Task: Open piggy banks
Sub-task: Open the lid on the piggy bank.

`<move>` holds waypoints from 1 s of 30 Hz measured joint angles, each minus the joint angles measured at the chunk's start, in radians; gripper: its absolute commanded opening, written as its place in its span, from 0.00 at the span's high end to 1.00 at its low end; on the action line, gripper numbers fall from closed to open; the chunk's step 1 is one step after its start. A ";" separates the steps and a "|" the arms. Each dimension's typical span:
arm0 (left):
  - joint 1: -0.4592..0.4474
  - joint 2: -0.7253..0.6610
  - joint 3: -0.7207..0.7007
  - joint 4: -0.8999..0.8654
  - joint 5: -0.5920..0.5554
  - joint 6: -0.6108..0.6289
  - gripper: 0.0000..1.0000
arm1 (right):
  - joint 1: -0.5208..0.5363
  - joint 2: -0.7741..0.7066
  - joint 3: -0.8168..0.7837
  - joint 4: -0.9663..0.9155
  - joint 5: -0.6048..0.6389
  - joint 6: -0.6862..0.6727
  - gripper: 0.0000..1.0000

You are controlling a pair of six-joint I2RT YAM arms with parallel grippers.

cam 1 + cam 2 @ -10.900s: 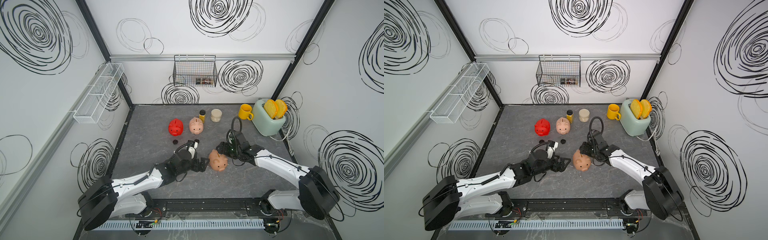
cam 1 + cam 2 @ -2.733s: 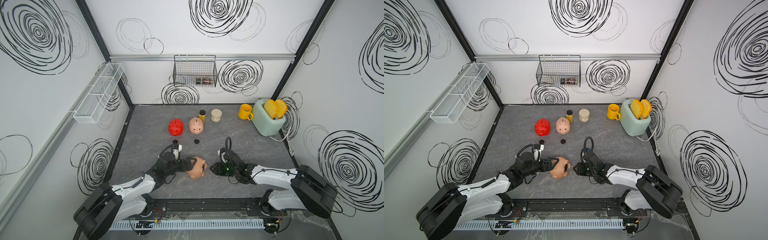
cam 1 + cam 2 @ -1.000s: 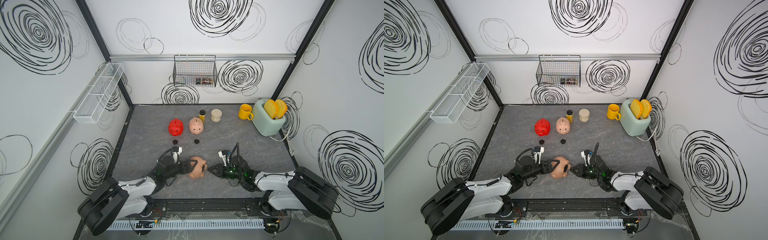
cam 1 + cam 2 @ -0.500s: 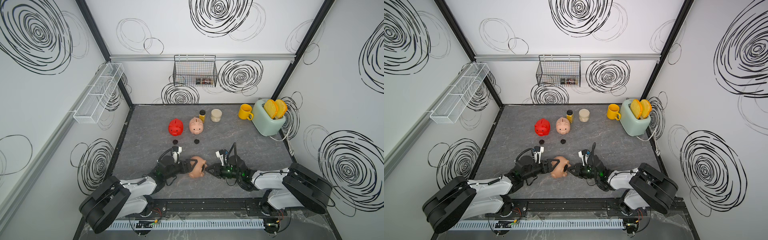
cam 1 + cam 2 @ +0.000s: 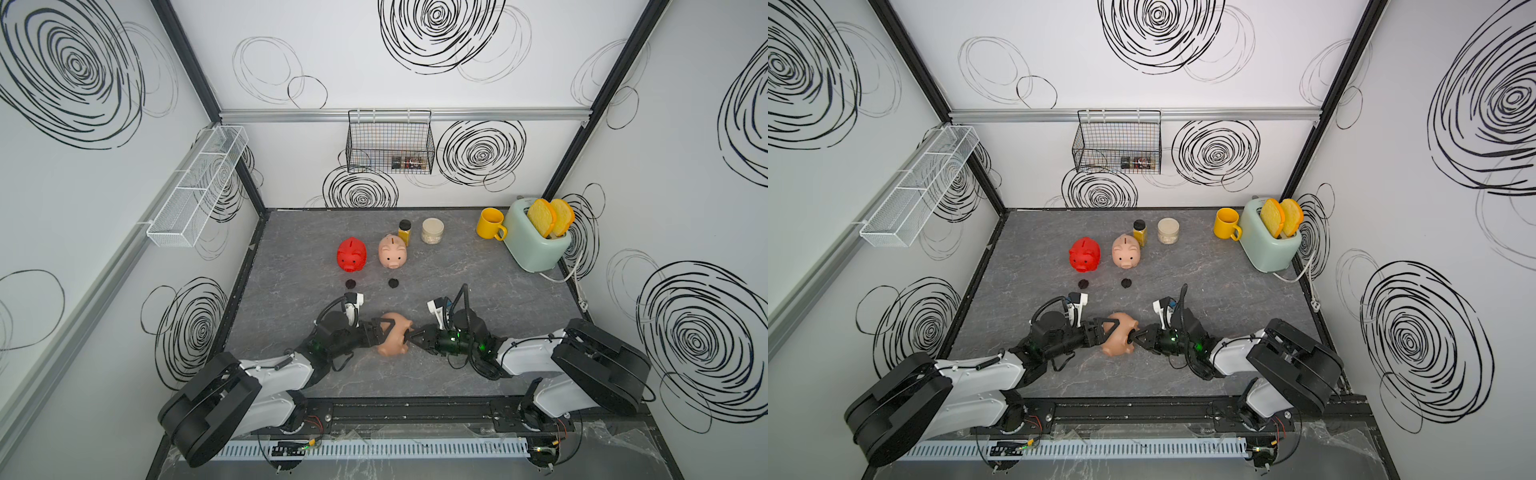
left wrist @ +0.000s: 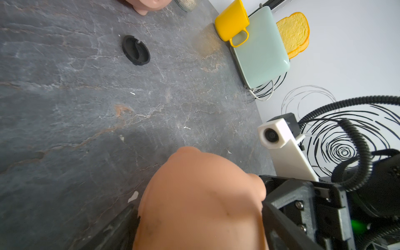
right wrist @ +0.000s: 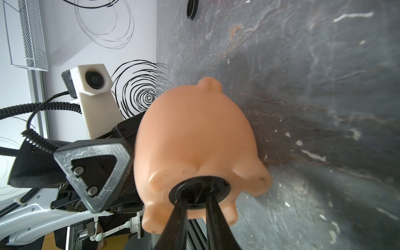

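The peach-tan piggy bank (image 5: 392,340) (image 5: 1119,338) lies on its side near the table's front, with my left gripper (image 5: 384,334) (image 5: 1106,332) shut on its body. Its belly faces my right gripper (image 5: 411,336) (image 5: 1134,336). In the right wrist view the right gripper (image 7: 198,199) has its narrow fingertips inside the black belly plug (image 7: 173,192), still partly open around the plug's middle rib. The peach body (image 6: 201,205) fills the lower middle of the left wrist view. The red piggy bank (image 5: 351,257) and the pale pink piggy bank (image 5: 392,251) stand upright further back.
Two loose black plugs (image 5: 351,284) (image 5: 393,283) lie in front of the red and pink pigs. Behind them are a yellow-filled jar (image 5: 405,232) and a pale jar (image 5: 432,231). A yellow mug (image 5: 490,223) and a mint toaster (image 5: 536,241) stand at the back right.
My right gripper has slid left to the pig's belly and its fingertips have gone into the plug, narrowing a lot. The left gripper still holds the pig on its side.
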 measured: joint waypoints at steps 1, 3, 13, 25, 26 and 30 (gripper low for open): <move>0.000 0.000 0.000 0.000 0.000 -0.001 0.08 | 0.000 0.003 0.000 0.004 0.000 0.001 0.77; 0.000 0.000 0.000 0.000 0.000 -0.002 0.08 | 0.000 0.009 0.000 0.006 -0.002 0.001 0.77; -0.002 -0.001 -0.003 0.002 -0.001 -0.003 0.08 | 0.000 0.048 0.003 0.034 -0.006 0.010 0.78; -0.017 -0.008 -0.006 0.003 -0.013 -0.011 0.08 | 0.000 0.056 0.003 0.070 -0.008 0.034 0.78; -0.019 -0.008 -0.006 0.004 -0.016 -0.013 0.08 | 0.001 0.057 0.003 0.071 -0.008 0.037 0.78; -0.029 -0.009 -0.007 0.005 -0.032 -0.017 0.08 | 0.002 0.071 0.003 0.086 -0.003 0.049 0.78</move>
